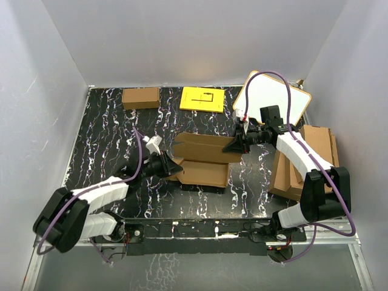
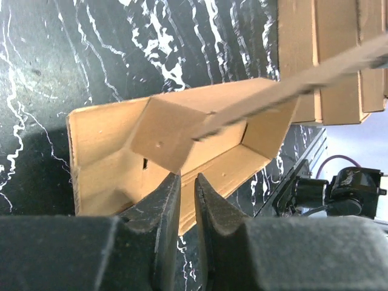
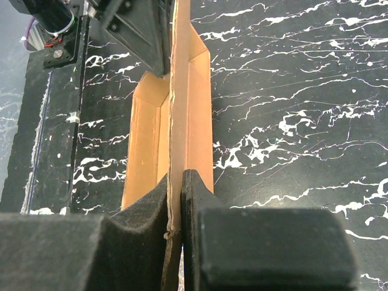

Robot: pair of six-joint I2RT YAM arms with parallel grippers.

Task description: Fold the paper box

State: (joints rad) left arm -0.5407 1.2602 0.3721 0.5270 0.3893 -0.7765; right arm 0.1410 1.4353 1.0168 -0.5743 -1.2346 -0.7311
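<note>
The paper box (image 1: 203,159) lies partly folded in the middle of the black marbled table, its walls standing and its inside open. My right gripper (image 1: 233,145) is at its right end, shut on a thin upright cardboard panel (image 3: 177,91) that runs between its pads (image 3: 176,176). My left gripper (image 1: 176,167) is at the box's left end. Its jaws (image 2: 187,179) stand a narrow crack apart with nothing between them. An inner flap (image 2: 167,136) ends just at its fingertips. The box (image 2: 109,151) fills the middle of the left wrist view.
A smaller brown carton (image 1: 140,97) and a yellow sheet (image 1: 202,99) lie at the back. A white board (image 1: 273,97) leans at the back right. A pile of larger cardboard sheets (image 1: 306,160) sits on the right, also seen as the pile (image 2: 327,60).
</note>
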